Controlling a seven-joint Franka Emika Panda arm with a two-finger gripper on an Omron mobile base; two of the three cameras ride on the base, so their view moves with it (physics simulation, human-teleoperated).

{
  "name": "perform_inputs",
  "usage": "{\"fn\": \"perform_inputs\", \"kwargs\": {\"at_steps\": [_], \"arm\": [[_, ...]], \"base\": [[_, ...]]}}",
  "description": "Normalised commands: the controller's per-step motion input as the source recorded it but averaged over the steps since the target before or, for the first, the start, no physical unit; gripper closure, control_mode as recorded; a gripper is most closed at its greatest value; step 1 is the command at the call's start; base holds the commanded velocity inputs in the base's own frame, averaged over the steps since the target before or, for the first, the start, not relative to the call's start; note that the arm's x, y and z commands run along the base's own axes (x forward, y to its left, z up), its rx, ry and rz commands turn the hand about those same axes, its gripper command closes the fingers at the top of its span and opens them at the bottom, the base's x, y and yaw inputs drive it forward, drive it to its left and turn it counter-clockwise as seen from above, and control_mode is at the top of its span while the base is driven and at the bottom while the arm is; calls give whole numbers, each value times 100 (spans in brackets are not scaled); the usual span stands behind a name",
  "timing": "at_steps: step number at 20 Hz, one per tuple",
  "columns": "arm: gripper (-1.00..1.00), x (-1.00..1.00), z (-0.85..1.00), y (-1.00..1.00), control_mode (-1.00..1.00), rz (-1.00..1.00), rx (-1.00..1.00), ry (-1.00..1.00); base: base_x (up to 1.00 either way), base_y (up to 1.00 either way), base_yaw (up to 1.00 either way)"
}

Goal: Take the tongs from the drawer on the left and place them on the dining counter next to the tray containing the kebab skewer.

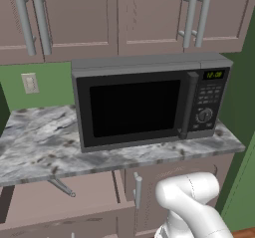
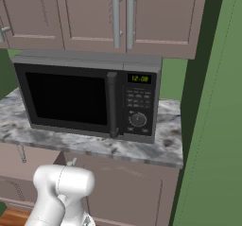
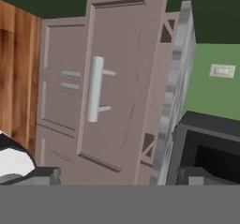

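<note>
Tongs [image 1: 62, 187] sit far left in the open drawer [image 1: 64, 202], and the empty, wide-open claw could bump the desk [image 1: 45, 147] edge reaching in.

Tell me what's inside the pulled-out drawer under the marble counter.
The shallow mauve-brown wooden drawer stands pulled out, with slim grey metal tongs lying inside near its back. The grey-veined marble counter overhangs the rear, hiding whatever lies further in.
</note>
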Motion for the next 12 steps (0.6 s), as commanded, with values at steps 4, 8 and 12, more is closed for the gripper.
{"fn": "perform_inputs", "kwargs": {"at_steps": [4,8,12], "arm": [[-100,-9,5,0,-100,0,0,1],[-100,-3,7,0,-100,0,0,1],[-100,0,16,0,-100,0,0,8]], "base": [[0,0,0],[0,0,0],[0,0,0]]}}
